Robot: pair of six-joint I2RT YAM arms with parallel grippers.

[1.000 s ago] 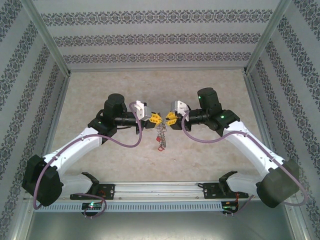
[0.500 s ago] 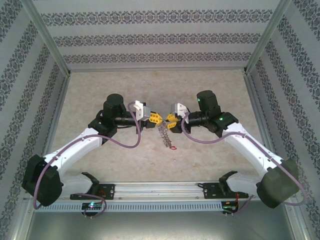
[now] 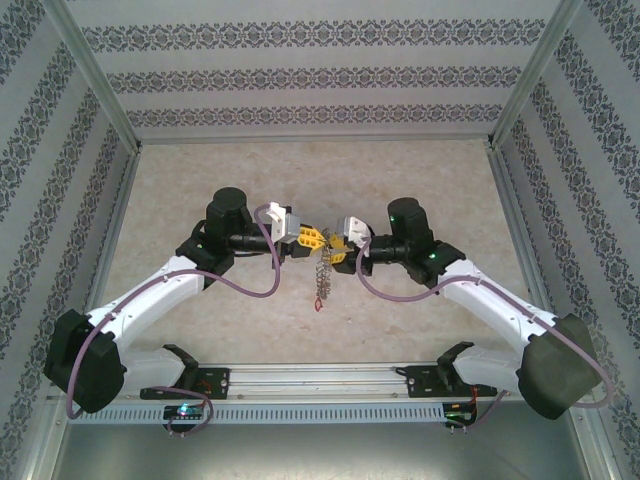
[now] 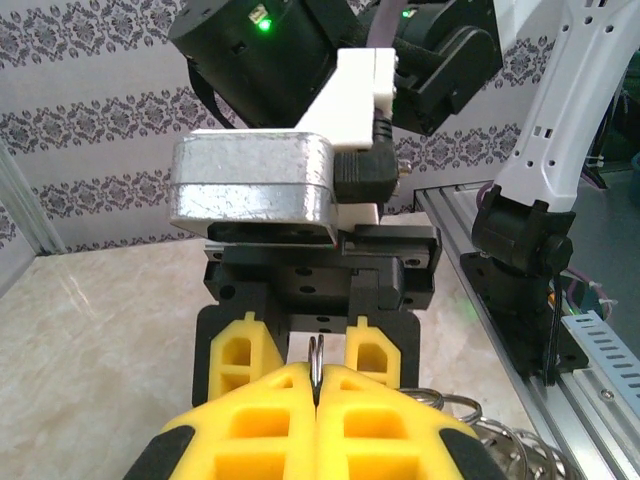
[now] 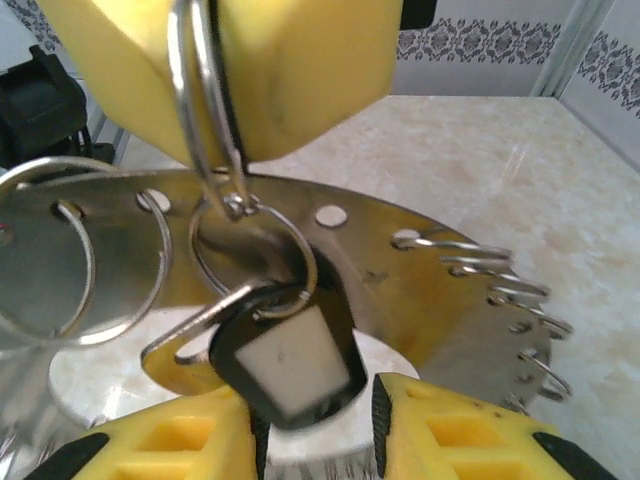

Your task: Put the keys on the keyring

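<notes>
1. The left gripper [image 4: 315,390] has its two yellow fingers pressed tight together.
2. It is pinching a thin wire ring [image 5: 205,100]. The ring pokes out from between the fingertips.
3. The right gripper [image 5: 315,440] points straight at the left one. Their tips are very close, almost nose to nose.
4. The right gripper's yellow fingers [image 5: 470,440] are spread apart, with a gap between them.
5. A little key with a black tag [image 5: 290,365] hangs in that gap. The tag has a white middle. I cannot tell if the fingers touch it.
6. The black tag hangs from a small round loop, and that loop hooks onto the thin wire ring just under the left gripper's fingertips.
7. The keyring [image 5: 420,290] is a flat, shiny metal plate with holes near its edge. It hangs just behind the black tag and below the left gripper.
8. More small wire rings go through the keyring's holes, out to both sides of the right gripper.
9. From above, the keyring dangles down under the spot where the two grippers meet.
10. A key with a red tag [image 3: 317,304] hangs at the very bottom of it, lower than both grippers.
11. The pale, stone-look table [image 3: 200,180] is under everything.
</notes>
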